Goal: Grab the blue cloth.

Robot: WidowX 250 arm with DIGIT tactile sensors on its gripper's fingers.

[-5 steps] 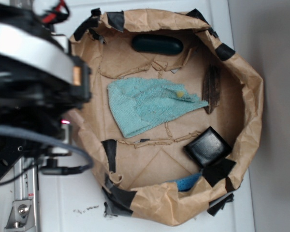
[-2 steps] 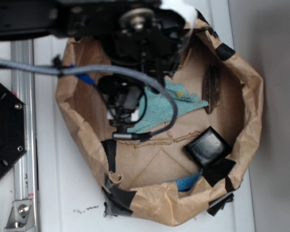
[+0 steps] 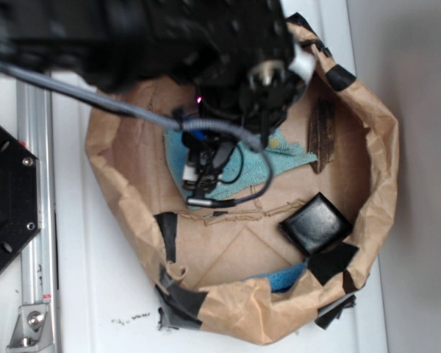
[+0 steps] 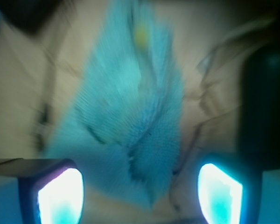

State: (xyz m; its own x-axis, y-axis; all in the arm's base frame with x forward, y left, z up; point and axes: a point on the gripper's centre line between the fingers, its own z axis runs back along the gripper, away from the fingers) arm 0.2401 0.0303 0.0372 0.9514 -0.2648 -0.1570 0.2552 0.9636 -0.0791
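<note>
In the exterior view the black arm reaches in from the upper left over a crumpled brown paper basin (image 3: 386,158) patched with black tape, standing on a white bench (image 3: 95,301). The blue cloth (image 3: 290,156) lies on the paper floor near the basin's middle, mostly hidden beneath the arm; what shows is a pale teal terry surface with a tapering corner pointing right toward a dark brown strip (image 3: 322,134), and another bit of its edge at the left of the arm. A black square block (image 3: 316,223) sits lower right, well apart from the cloth, and a small brighter-blue piece (image 3: 285,278) peeks from under the basin's near wall. The pincer itself is partly hidden in this view. In the wrist view, which is blurred, the pincer (image 4: 140,191) hangs with its two glowing fingertips (image 4: 60,196) spread wide, nothing between them but the cloth (image 4: 130,116) below. The cloth fills the centre of the view: fuzzy, rumpled into folds, narrowing toward the top, with a small yellowish spot (image 4: 141,32) near that end. Its lower point lies between the fingertips; contact cannot be judged.
</note>
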